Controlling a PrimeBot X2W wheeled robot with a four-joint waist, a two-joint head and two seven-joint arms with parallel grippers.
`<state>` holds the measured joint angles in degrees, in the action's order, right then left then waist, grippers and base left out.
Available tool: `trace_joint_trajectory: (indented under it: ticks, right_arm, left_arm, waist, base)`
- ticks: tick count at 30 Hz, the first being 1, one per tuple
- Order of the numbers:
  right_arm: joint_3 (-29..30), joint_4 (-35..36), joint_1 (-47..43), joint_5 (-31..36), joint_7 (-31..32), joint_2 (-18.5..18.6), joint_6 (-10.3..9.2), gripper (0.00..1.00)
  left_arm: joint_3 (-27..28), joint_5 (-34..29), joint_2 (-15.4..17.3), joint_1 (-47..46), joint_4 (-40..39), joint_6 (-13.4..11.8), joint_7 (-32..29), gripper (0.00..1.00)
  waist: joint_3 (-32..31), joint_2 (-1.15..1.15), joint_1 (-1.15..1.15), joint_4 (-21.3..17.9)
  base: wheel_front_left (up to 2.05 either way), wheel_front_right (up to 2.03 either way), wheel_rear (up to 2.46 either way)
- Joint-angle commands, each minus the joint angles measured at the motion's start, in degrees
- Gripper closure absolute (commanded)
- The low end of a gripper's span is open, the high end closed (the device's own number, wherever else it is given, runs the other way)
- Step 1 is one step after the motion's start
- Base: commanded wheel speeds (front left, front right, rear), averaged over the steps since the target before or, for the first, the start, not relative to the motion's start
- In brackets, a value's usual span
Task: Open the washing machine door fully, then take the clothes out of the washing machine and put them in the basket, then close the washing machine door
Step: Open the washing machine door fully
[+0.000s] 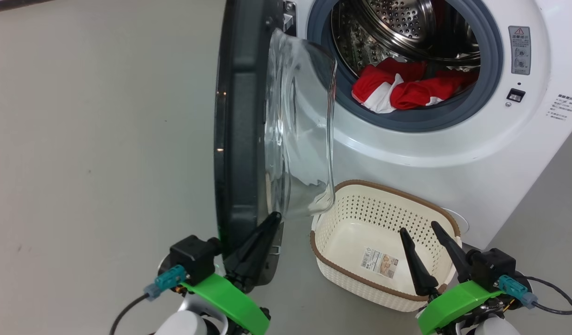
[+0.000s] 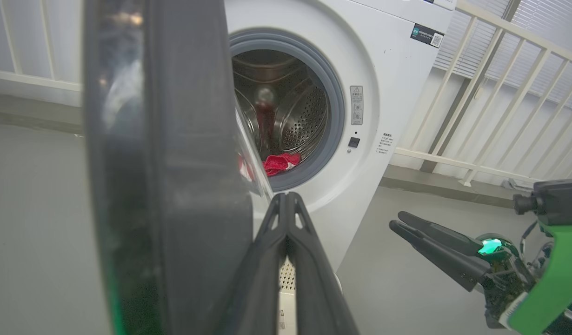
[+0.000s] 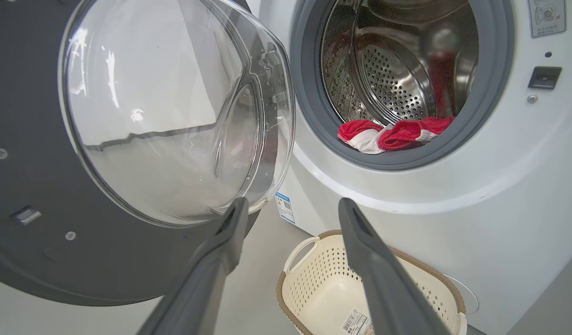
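Observation:
The washing machine door point(image 1: 239, 116) stands swung out, edge-on in the head view, its clear glass bowl point(image 1: 300, 130) bulging toward the washing machine point(image 1: 453, 153). Red and white clothes point(image 1: 402, 88) lie at the front of the steel drum. The cream basket point(image 1: 360, 209) sits empty on the floor below the opening. My left gripper point(image 1: 274, 216) is shut, its tip at the inner side of the door's lower rim, beside the glass. My right gripper point(image 1: 418, 228) is open over the basket's near right side, holding nothing. The right wrist view shows the door point(image 3: 35, 209), clothes point(image 3: 393, 135) and basket point(image 3: 314, 288).
Grey floor point(image 1: 104, 139) stretches to the left of the door. In the left wrist view a white railing point(image 2: 476, 93) runs behind and to the right of the machine. The basket stands close against the machine's front. Cables trail from both wrists.

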<state>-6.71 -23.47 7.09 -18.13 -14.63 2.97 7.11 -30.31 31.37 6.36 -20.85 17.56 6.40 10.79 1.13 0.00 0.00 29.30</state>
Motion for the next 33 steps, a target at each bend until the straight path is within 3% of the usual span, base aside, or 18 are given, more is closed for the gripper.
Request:
trace_joint_trajectory:
  ticks: [1,13,24,33]
  right_arm:
    - [-1.81,1.07,0.57,-0.55,-0.37,-0.09,0.37,0.0]
    - [-2.19,0.53,1.38,0.57,-0.37,-0.09,0.37,0.0]
    - [-1.5,0.63,2.24,2.01,-0.37,-0.09,0.37,0.0]
    - [-0.82,0.91,2.89,3.61,-0.37,-0.09,0.37,0.0]
  left_arm:
    - [4.13,0.88,1.64,-1.36,-0.35,-1.84,1.14,1.0]
    - [9.7,0.41,5.44,-1.09,0.62,-7.09,2.74,1.0]
    - [14.84,1.49,8.19,-1.85,2.94,-9.8,3.47,1.0]
    - [19.87,2.22,9.95,-3.52,6.95,-10.32,4.07,1.0]
  waist:
    - [-0.02,0.0,0.0,0.18]
    - [1.75,0.0,0.0,0.87]
    - [3.83,0.0,0.0,1.23]
    - [5.55,0.0,0.0,1.21]
  base:
    - [0.0,0.0,0.0]
    - [0.0,0.0,0.0]
    - [0.0,0.0,0.0]
    - [0.0,0.0,0.0]
